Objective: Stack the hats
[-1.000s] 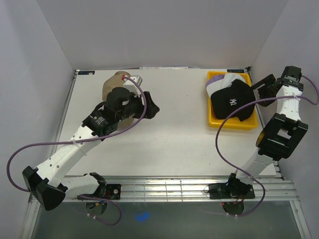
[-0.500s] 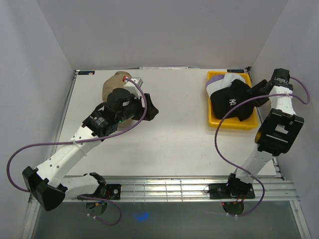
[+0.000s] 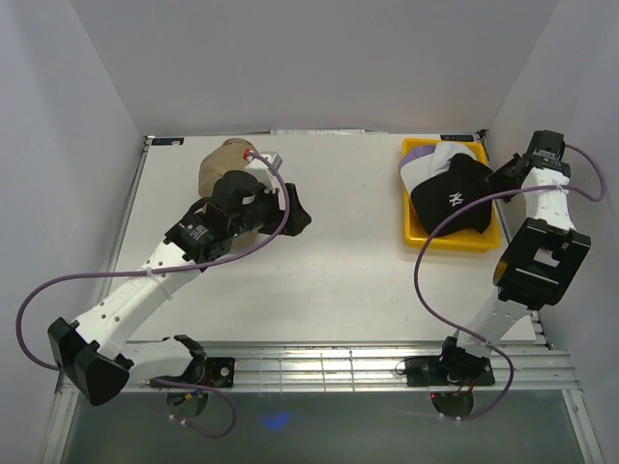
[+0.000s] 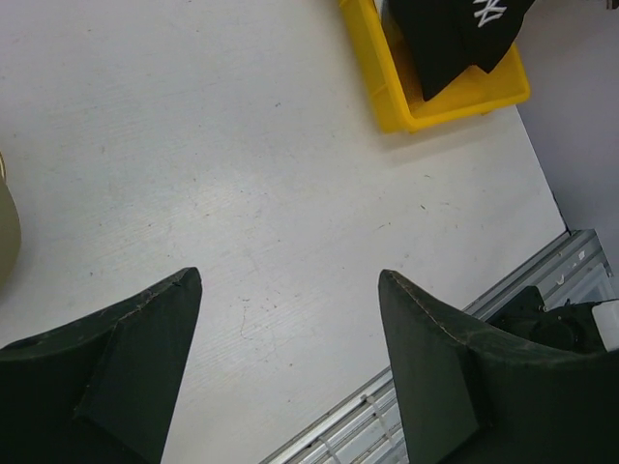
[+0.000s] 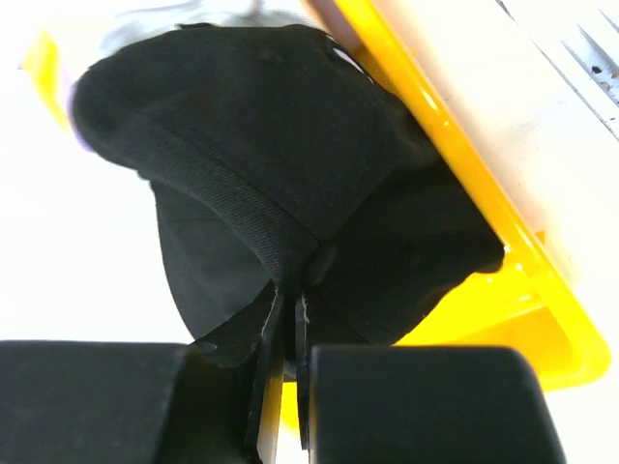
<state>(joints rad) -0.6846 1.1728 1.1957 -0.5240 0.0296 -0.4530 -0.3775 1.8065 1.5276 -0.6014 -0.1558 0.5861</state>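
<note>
Pinching the black fabric baseball cap with white logo (image 5: 261, 145) at its edge seam, the right gripper (image 5: 287, 309) has its fingers (image 5: 426, 406) nearly together, only a thin slit with a fold of black fabric caught in it. The top view shows the right gripper (image 3: 505, 179) at the right side of the cap, over the right wall of the yellow rectangular plastic tray (image 3: 455, 242). The black cap (image 3: 450, 193) is at the tray, uppermost of the pile, brim toward the near end, logo up. Under it, a white fabric cap (image 3: 450, 155) sticks out at the far end and a purple fabric cap (image 3: 416, 152) shows at the far left corner. Can't tell from these views whether the black cap is lifted clear of the white one or resting on it. The left gripper (image 4: 288, 280) is spread wide, nothing between the fingers (image 4: 126, 358), hovering above the bare white table (image 3: 338, 271) mid-left, touching nothing. The tan fabric cap (image 3: 221, 164) lies on the table at the far left, behind the left wrist and partly hidden by it; only a sliver (image 4: 5, 222) shows in the left wrist view. Tan cap and tray pile are well apart.
</note>
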